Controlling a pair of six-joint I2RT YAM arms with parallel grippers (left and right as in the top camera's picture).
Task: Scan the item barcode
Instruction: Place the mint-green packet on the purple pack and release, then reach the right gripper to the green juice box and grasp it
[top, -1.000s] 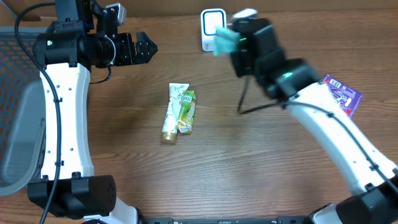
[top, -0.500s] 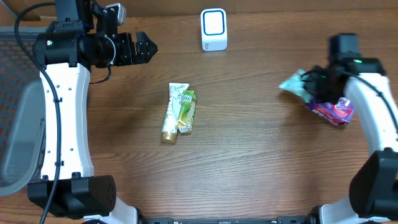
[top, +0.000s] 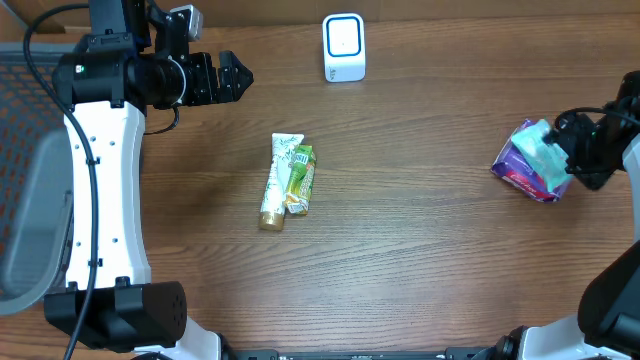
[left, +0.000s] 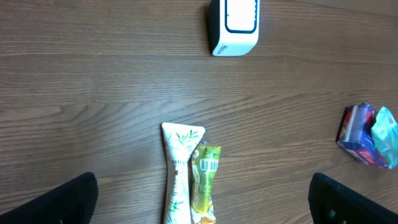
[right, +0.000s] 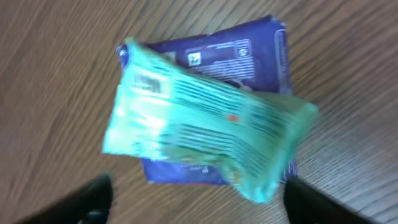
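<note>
Looks like the drop-off end of a scan round. Can see the teal packet (top: 543, 150) lying slantwise on top of the purple packet (top: 520, 172), far right of the bench (top: 420, 260) and well apart from the scanner (top: 343, 47) at the back. Can also see the right fingers (right: 314, 200) spread wide either side of it, gripping nothing.

Next up, probably: lift clear, then go for the pair in the middle, white tube (top: 277, 178) and green sachet (top: 300, 180). Touching side by side, so calls for grabbing one without dragging the other. Handy barcode facing up on the sachet.

Same story with the left fingers (left: 59, 202): wide open, empty, hovering back left. No real obstacle spotted between that pair and the scanner.
</note>
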